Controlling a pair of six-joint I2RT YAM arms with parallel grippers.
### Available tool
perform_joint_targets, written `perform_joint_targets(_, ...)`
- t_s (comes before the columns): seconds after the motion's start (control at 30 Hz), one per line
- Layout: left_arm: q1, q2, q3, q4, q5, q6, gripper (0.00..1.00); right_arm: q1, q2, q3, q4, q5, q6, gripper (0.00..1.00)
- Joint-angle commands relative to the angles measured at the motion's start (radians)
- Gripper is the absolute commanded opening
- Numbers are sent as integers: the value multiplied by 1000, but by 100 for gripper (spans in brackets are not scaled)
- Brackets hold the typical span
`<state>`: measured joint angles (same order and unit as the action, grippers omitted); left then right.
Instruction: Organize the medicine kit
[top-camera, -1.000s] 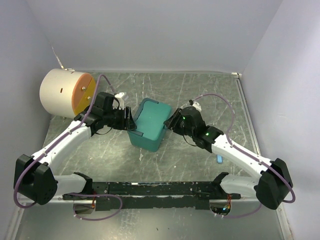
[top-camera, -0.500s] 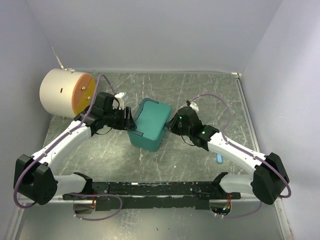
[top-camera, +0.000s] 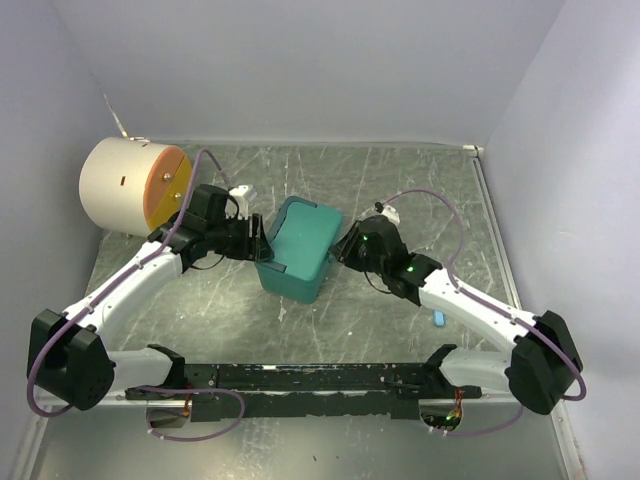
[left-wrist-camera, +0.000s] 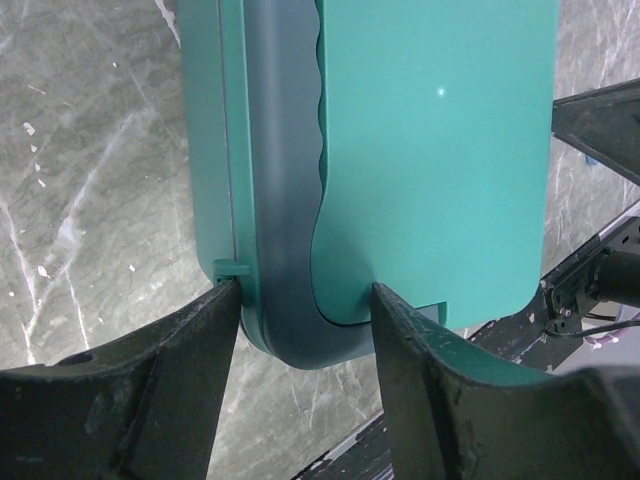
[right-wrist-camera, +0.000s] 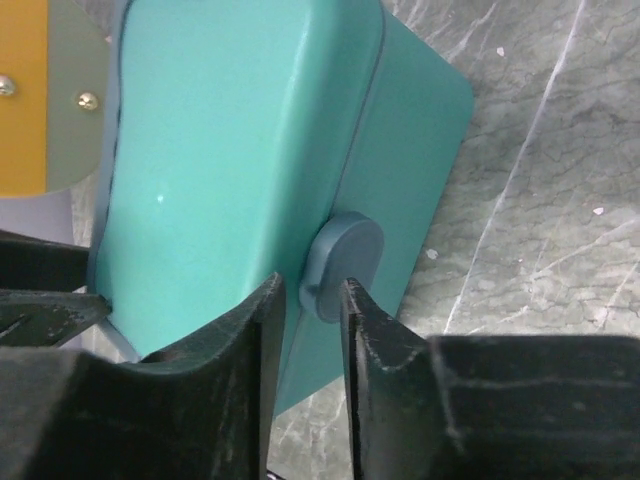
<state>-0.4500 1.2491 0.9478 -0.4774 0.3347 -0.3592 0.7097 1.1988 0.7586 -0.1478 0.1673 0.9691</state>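
The medicine kit (top-camera: 300, 250), a teal box with its lid down, stands at the middle of the table. My left gripper (top-camera: 258, 240) is open around its left end. In the left wrist view the two fingers of the left gripper (left-wrist-camera: 300, 295) sit either side of the medicine kit (left-wrist-camera: 430, 150), across its grey-blue band. My right gripper (top-camera: 343, 243) is at the box's right side. In the right wrist view the right gripper (right-wrist-camera: 312, 290) has its jaws narrowed around the grey-blue clasp (right-wrist-camera: 345, 245) of the medicine kit (right-wrist-camera: 220, 150), one finger against the lid.
A big cream cylinder with an orange face (top-camera: 125, 185) lies at the back left, close behind the left arm. A small blue object (top-camera: 438, 318) lies on the table by the right forearm. Walls enclose the back and both sides. A black rail (top-camera: 320, 380) runs along the near edge.
The right gripper has narrowed its jaws on the clasp. The left gripper and the kit have stayed put.
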Motion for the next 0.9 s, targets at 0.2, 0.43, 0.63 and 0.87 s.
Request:
perform_joint_targets(0.2,-10,2,-16,-64,-21,-2,80,-3,-204,-21,-171,85,-32,49)
perform_joint_targets(0.43,-10,16,56,-96,-51,5,85,-5,-158,7,-338,204,-37,48)
perform_joint_targets(0.63,-8,68,98,-92,-72,7,65,-6,-39,83,-355,161,-117,32)
perform_joint_targets(0.87,-4,94,74,-82,-62,14,56,-6,89,181,-359,101,-185,18)
